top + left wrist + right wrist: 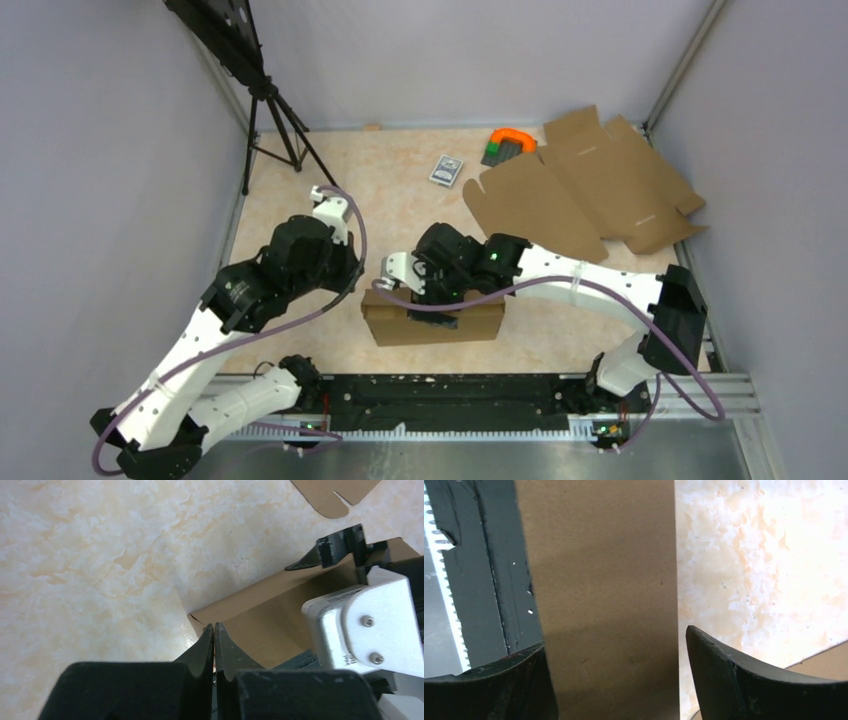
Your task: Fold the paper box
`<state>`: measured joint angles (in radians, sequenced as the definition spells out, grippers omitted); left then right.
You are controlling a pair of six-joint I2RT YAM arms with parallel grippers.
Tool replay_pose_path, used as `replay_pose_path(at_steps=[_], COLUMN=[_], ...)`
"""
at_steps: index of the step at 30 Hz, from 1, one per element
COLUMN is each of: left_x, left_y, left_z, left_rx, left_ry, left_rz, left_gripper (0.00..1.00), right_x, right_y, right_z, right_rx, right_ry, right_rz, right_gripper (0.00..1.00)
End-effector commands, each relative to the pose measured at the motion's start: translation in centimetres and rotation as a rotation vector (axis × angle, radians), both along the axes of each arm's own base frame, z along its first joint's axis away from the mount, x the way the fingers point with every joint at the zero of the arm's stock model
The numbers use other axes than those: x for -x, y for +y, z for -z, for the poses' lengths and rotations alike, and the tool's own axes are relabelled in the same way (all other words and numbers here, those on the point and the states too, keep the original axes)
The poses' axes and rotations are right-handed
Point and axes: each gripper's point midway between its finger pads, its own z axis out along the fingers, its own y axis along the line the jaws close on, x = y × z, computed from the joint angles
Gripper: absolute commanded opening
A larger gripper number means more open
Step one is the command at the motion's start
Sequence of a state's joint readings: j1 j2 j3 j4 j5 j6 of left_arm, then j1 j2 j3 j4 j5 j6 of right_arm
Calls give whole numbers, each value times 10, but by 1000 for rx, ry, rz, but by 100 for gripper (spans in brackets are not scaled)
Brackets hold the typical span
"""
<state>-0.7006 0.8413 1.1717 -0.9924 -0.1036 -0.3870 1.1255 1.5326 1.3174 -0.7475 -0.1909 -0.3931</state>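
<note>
Two fingers, right gripper (615, 637): spread wide, straddling the paper box (480, 322) across its narrow width, with a sliver of table (300, 190) showing beside one finger.
Left gripper (214, 626): jaws pressed together, nothing between them, tip just beside the box's corner at its 9 o'clock end.
Paper box: shallow folded form, at 6 o'clock on the table, near the arm bases.
Flat cardboard blank (590, 190): spread at 2 o'clock, well apart.
Grey card pack (446, 170): 12 o'clock of the box.
</note>
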Motion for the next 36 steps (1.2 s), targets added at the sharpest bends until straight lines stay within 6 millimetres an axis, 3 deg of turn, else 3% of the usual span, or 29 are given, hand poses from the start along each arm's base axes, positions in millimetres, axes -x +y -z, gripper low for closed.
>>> replay_pose_path(at_steps=[1, 5, 10, 13, 15, 16, 17, 19, 21, 23, 26, 33, 36], left_x=[-12, -31, -65, -88, -101, -108, -118, -137, -141, -138, -140, -152, -152], left_y=[7, 8, 11, 8, -1, -3, 3, 23, 16, -3, -18, -40, -43], left_z=[0, -4, -15, -25, -30, -34, -39, -47, -55, -62, -63, -27, -14], left_rx=[-5, 16, 52, 115, 166, 182, 199, 248, 277, 336, 413, 560, 620], left_ry=[-52, -81, -93, -111, -127, -142, -161, -199, -243, -239, -199, 35, 102], left_rz=[-38, -52, -66, -73, -60, -75, -153, -362, -324, -224, -196, -252, -279], left_gripper=[0, 0, 0, 0, 9, 5, 0, 0, 0, 0, 16, 85, 98], right_x=[-23, -59, -86, -96, -100, -103, -106, -109, -111, -111, -113, -111, -109], right_y=[3, -8, -20, -25, -28, -29, -31, -32, -32, -33, -33, -29, -29], right_z=[-21, -32, -35, -22, -13, -11, -8, -5, -4, -4, -2, -2, -1], right_rx=[-49, -99, -115, -69, -45, -46, -48, -65, -81, -90, -94, -108, -107], right_ry=[-96, -125, -141, -115, -81, -63, -44, -1, 11, 15, 25, 51, 55], right_rz=[45, 181, 301, 367, 418, 449, 478, 528, 554, 568, 585, 573, 569], right_gripper=[76, 53, 52, 52, 53, 52, 52, 51, 51, 51, 51, 51, 51])
